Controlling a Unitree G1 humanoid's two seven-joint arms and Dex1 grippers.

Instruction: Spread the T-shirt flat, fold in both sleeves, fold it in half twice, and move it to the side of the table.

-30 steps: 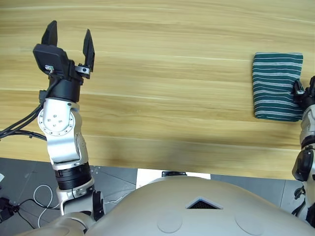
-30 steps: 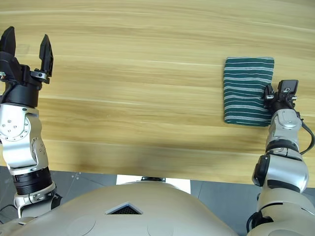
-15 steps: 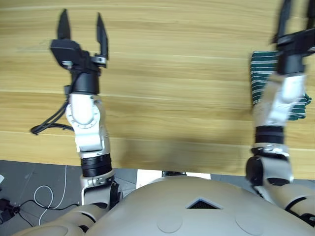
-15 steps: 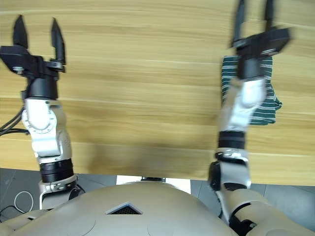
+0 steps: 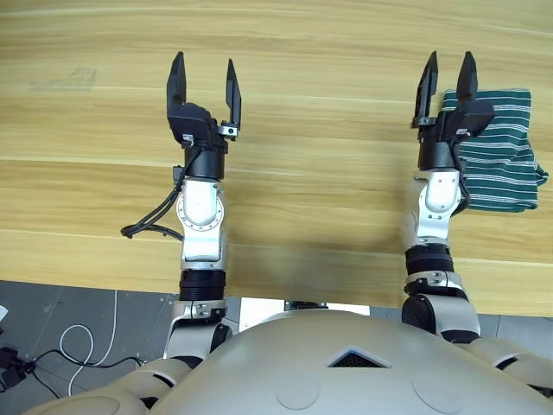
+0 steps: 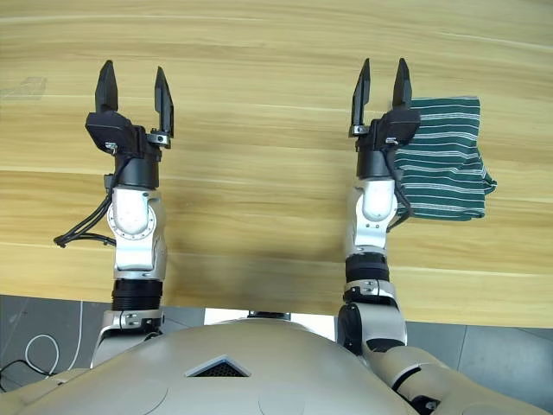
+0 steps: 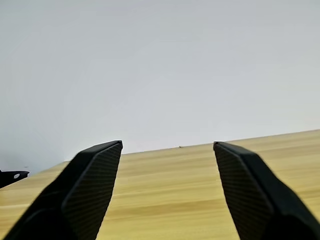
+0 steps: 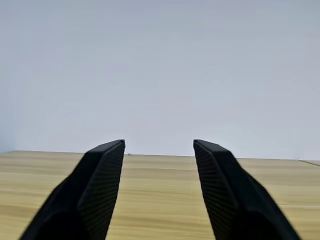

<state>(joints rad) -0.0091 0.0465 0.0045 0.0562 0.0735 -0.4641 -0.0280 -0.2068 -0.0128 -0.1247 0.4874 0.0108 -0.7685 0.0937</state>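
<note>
- T-shirt (image 6: 445, 160): folded, green-striped, at right side of worktop (image 6: 259, 78); one corner seems rumpled.
- Right jaws released, standing before its left edge.
- Left jaws released, well apart.

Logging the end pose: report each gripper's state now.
Left gripper: open, holding nothing.
Right gripper: open, holding nothing, not gripping the folded T-shirt.

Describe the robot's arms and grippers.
The left arm and right arm are silver-grey with round joints and black collars. The left gripper and right gripper are black, with two tapered fingers of woven texture. A black cable loops off the left arm.
</note>
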